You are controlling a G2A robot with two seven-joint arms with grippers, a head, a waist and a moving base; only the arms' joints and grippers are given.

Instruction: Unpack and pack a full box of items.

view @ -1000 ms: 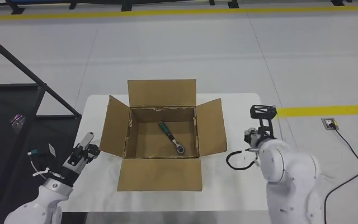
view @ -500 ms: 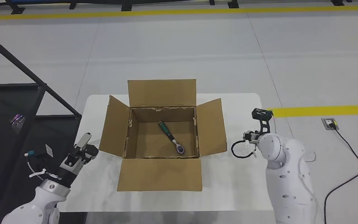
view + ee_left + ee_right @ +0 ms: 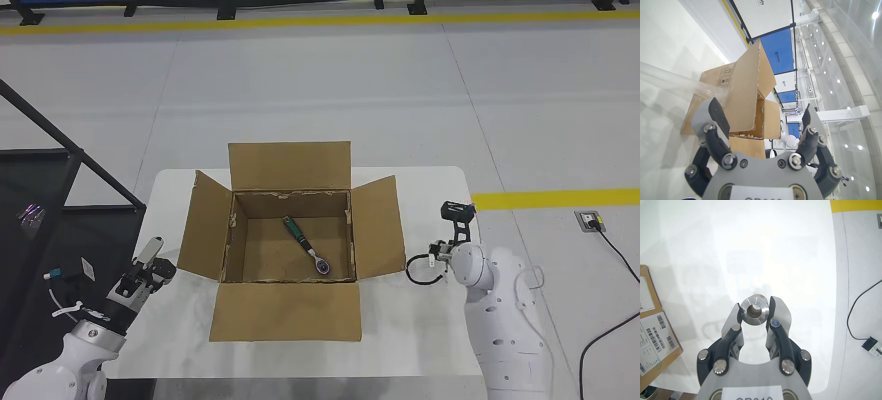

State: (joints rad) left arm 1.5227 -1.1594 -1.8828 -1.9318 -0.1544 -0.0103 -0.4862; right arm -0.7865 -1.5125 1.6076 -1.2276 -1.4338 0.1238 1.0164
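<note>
My right end effector [image 3: 755, 308] grips a short hollow silver metal cylinder [image 3: 748, 306]; I should lower it upright onto the white surface [image 3: 753, 247] beneath before releasing.

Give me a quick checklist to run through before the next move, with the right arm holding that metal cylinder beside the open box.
1. Grip of the right jaws on the metal cylinder: ok, shut on both sides.
2. Flaps of the box: ok, all four folded outward.
3. Room inside: ok, the ratchet wrench lies mid-floor, bare cardboard around it.
4. State of the left jaws: ok, open, empty, apart from the box.
5. Cylinder's height above the table: cannot tell.
</note>
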